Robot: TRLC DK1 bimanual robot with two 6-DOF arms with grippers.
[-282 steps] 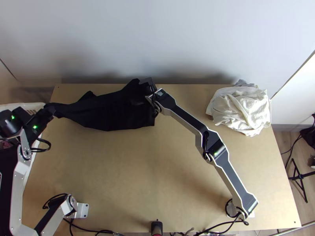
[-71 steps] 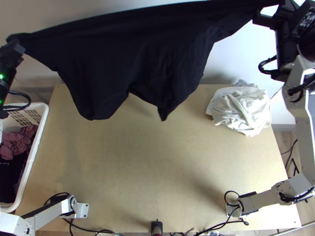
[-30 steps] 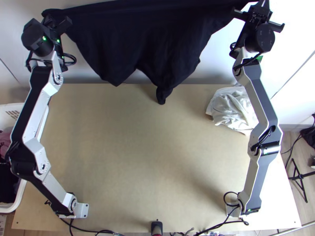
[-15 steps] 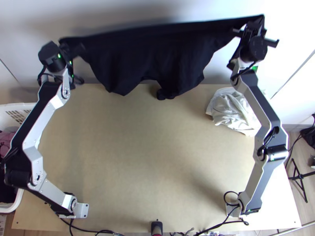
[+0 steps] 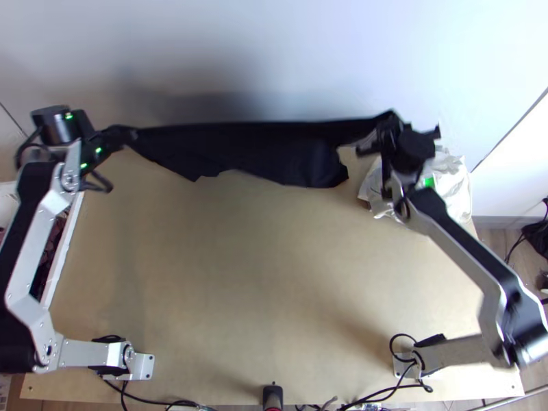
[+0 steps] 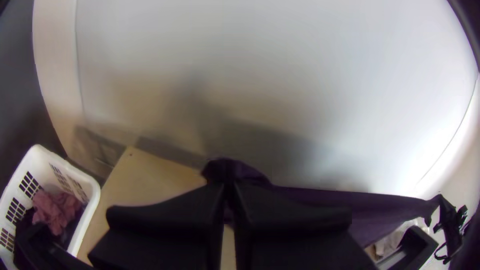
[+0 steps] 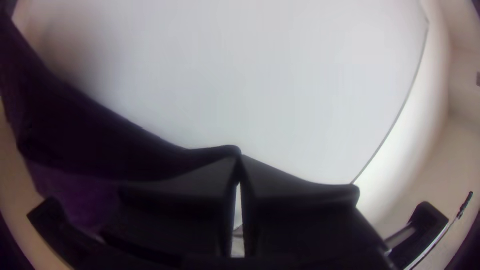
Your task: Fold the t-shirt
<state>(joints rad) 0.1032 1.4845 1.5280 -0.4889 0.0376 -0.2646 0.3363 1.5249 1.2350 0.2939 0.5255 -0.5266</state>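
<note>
Along the far edge of the table, the t-shirt, probably light and limp, is being clamped at opposite ends by the left hand and right hand, where sagging is likely being best resisted.

From its base at lower left, the left arm runs out to a bend at the frame's left edge, then climbs to the upper left, where the left gripper points rightward. The right arm bends near the lower right edge and slants back up-left, putting the right gripper right of upper centre. In each wrist view, the two black fingers meet at their tips.
</note>
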